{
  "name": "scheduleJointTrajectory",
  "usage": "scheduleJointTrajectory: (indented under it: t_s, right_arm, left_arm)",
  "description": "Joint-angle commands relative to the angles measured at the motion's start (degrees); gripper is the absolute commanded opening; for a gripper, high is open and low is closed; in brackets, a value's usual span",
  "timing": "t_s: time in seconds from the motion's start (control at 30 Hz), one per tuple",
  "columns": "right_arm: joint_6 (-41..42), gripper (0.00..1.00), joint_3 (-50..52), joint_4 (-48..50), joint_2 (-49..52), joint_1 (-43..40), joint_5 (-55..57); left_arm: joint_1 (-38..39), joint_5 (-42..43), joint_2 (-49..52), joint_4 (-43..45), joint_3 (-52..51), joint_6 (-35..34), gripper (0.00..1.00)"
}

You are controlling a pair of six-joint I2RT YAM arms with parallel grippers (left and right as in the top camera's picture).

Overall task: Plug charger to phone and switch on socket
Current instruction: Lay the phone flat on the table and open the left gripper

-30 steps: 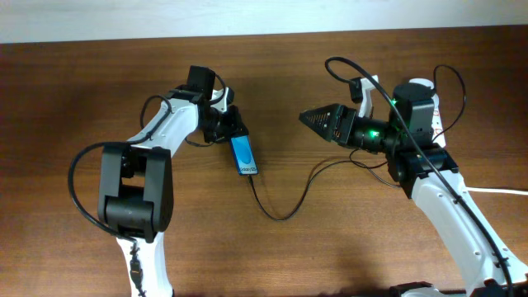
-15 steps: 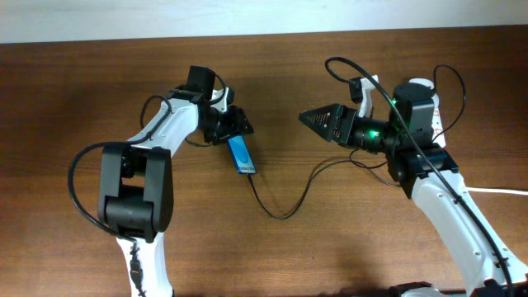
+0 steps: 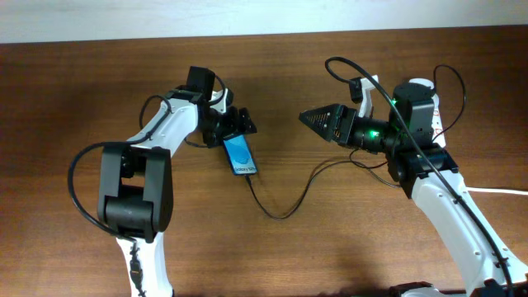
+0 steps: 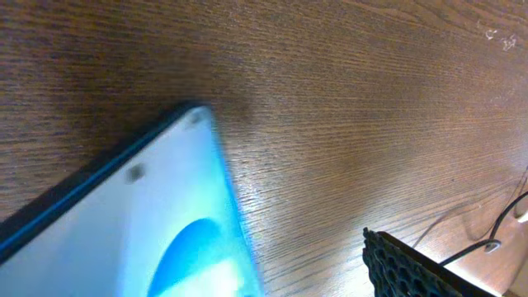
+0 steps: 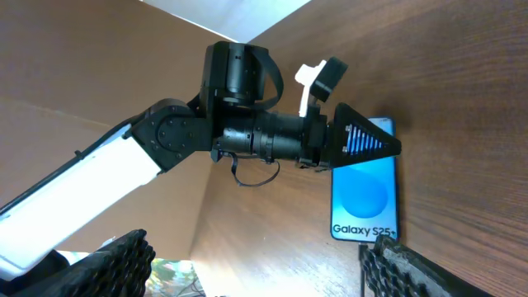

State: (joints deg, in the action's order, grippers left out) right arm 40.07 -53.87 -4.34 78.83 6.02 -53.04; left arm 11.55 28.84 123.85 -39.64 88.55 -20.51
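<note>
The charger [image 3: 283, 217] looks plugged into the phone [image 3: 240, 155] mid-frame, the left gripper [image 3: 237, 130] and right gripper [image 3: 302, 116] are open, and only the socket is left.

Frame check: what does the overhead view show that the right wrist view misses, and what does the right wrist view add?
Only overhead: the thin black cable looping from the lower end of the phone toward the right arm, plus a white cord at the picture's right edge. Clearer in right wrist: the "Galaxy S25" text on the screen, and the right gripper, its fingers spread apart with nothing between them. Both: the blue-screened phone lying on the wooden table, with the left gripper at its top end.
</note>
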Motion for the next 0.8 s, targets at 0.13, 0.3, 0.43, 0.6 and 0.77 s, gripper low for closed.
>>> scheduleJointTrajectory:
  t_s: [0.13, 0.3, 0.43, 0.6, 0.77]
  right_arm:
    - [-0.9, 0.87, 0.0, 0.0, 0.3, -0.4, -0.8]
    - [-0.9, 0.87, 0.0, 0.0, 0.3, -0.4, -0.8]
    - [-0.9, 0.87, 0.0, 0.0, 0.3, -0.4, -0.8]
    - [-0.9, 0.87, 0.0, 0.0, 0.3, -0.4, -0.8]
    - [-0.9, 0.87, 0.0, 0.0, 0.3, -0.4, -0.8]
  left_arm:
    - [-0.2, -0.4, -1.6, 0.1, 0.1, 0.9, 0.89]
    - [-0.2, -0.4, -1.6, 0.1, 0.1, 0.9, 0.89]
    - [-0.2, -0.5, -1.6, 0.1, 0.1, 0.9, 0.88]
    - [-1.2, -5.5, -1.6, 0.1, 0.3, 0.9, 0.89]
    - [-2.8, -6.4, -1.6, 0.1, 0.5, 0.9, 0.95]
